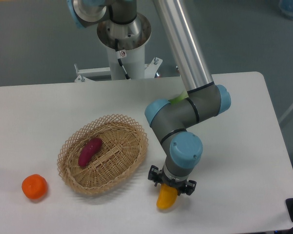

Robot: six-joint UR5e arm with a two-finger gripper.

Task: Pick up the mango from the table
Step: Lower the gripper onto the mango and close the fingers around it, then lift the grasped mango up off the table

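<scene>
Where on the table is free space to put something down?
Bare table lies behind the basket up to the far edge, and right of the arm. It is crowded between basket and mango, where the gripper works.

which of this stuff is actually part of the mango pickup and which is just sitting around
Part of the job:
- mango, under the wrist
- gripper, over the mango
- table

Just lying about:
- wicker basket
- purple yam, in the basket
- tangerine, near the table's left edge
</scene>
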